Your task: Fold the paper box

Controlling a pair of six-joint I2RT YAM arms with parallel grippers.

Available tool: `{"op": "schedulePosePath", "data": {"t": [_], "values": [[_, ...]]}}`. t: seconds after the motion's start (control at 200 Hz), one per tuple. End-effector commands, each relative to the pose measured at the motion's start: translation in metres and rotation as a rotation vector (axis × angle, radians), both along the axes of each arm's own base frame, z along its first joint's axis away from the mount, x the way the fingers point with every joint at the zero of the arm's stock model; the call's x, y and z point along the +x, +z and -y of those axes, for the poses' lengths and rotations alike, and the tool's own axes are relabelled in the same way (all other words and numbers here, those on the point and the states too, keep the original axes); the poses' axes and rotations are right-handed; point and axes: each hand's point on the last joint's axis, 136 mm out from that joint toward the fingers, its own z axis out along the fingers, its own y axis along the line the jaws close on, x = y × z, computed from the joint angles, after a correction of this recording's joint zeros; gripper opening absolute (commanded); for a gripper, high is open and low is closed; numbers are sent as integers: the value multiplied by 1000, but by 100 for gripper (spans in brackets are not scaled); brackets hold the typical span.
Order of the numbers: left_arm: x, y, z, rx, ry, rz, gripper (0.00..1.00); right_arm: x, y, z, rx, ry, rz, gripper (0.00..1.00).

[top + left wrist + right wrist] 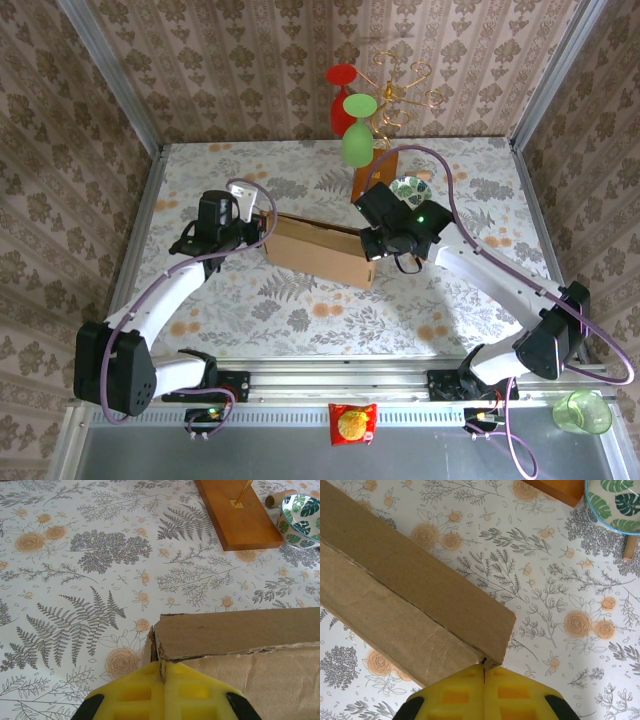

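Quick count for you: two grippers, one box. Your left gripper (162, 667) has its yellow pads pressed together, with the corner edge of the box's left end pinched in the seam between them. From there the paper box (318, 250) runs off to that gripper's right as one long tan piece, lying on the floral table (250, 310) between your two tools.

Your right gripper (484, 669) is in the same state: its pads are squeezed together on the corner of the box's right end.

Just past the right gripper there's one orange-brown stand base (370, 182), and touching it or nearly so, one leaf-pattern bowl (410, 188) with one small wooden peg (630, 547) beside it. The wire stand (405, 90) carries two glasses, one red glass (342, 100) and one green glass (357, 140).

Well behind both tools, one snack packet (352, 422) sits between the arm bases. One green cup (582, 412) sits to the right of the right arm's base.
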Motion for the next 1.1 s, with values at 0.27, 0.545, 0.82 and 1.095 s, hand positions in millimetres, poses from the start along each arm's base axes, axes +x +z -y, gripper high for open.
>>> {"op": "schedulePosePath", "data": {"t": [0.27,0.545,0.82,1.095], "values": [[-25,-25,4,20,-31,-111,0,-2,13,-9,131,-42,-69,0],[-25,-21,9,31,-39,-106,0,-4,14,-10,208,-37,-138,0],[-26,-20,12,44,-41,-104,0,-4,13,-14,285,-42,-178,0],[-25,-21,14,46,-45,-104,0,-1,15,-16,362,-54,-207,0]]}}
